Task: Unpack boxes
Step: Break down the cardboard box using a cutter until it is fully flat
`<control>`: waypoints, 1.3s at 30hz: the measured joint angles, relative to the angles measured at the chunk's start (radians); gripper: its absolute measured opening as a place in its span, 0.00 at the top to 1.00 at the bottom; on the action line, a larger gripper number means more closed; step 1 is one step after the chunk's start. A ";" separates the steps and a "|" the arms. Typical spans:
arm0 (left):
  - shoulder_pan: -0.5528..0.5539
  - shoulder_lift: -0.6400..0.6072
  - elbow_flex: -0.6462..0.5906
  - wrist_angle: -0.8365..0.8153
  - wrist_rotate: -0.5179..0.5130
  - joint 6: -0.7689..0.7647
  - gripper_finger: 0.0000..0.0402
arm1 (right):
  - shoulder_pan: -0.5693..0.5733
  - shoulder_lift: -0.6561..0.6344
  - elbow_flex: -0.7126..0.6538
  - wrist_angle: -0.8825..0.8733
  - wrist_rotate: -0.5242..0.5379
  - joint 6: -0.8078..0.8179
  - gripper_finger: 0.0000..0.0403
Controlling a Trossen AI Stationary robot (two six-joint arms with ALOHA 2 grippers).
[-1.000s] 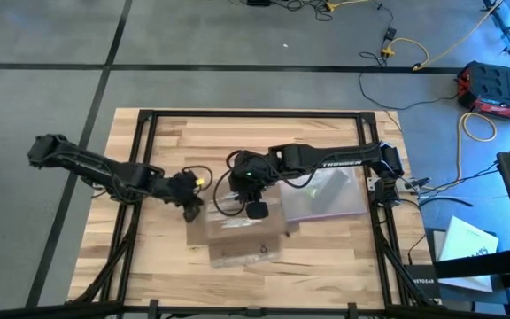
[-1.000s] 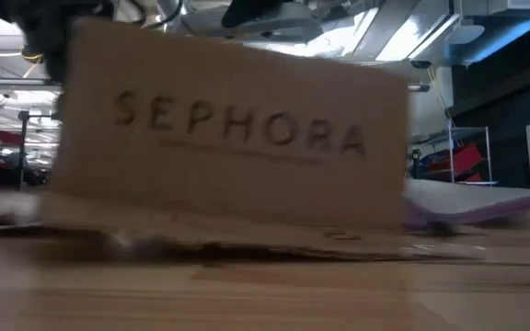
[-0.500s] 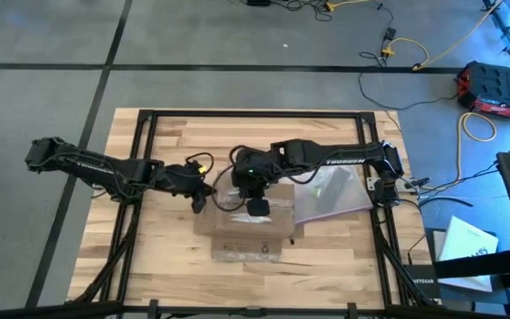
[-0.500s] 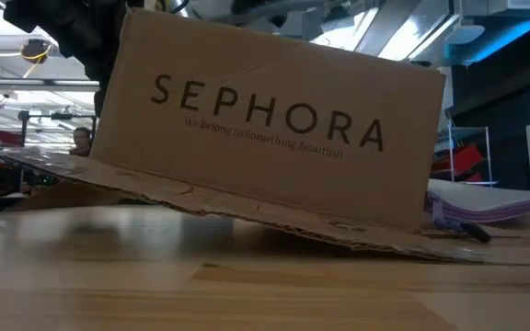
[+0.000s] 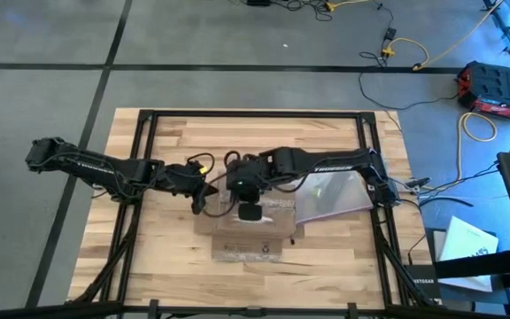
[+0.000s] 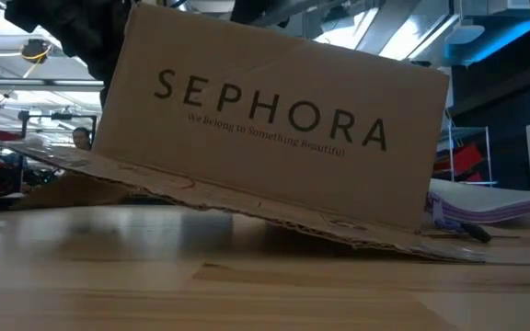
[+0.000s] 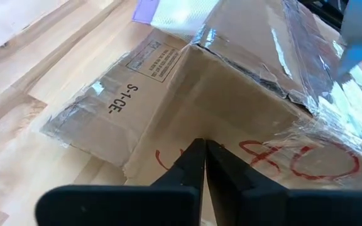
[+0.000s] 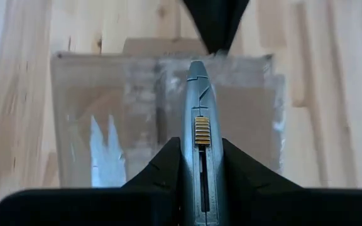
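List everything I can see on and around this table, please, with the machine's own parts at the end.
Box: one, brown cardboard, black SEPHORA lettering, mid-table, one end tilted up.
Plastic bag: one, clear with a purple edge, right of the box.
Knife tool: one, grey with an orange slider, in the right gripper above the box.
Table: one, pale wood, black frame.
Case: one, red and black, on the floor at far right.
Left gripper: shut, tips at the box's side.
Right gripper: shut on the knife tool.
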 joint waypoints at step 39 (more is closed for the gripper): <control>0.045 0.000 0.000 0.057 0.000 0.059 1.00 | -0.001 0.042 0.057 -0.048 -0.087 0.054 0.86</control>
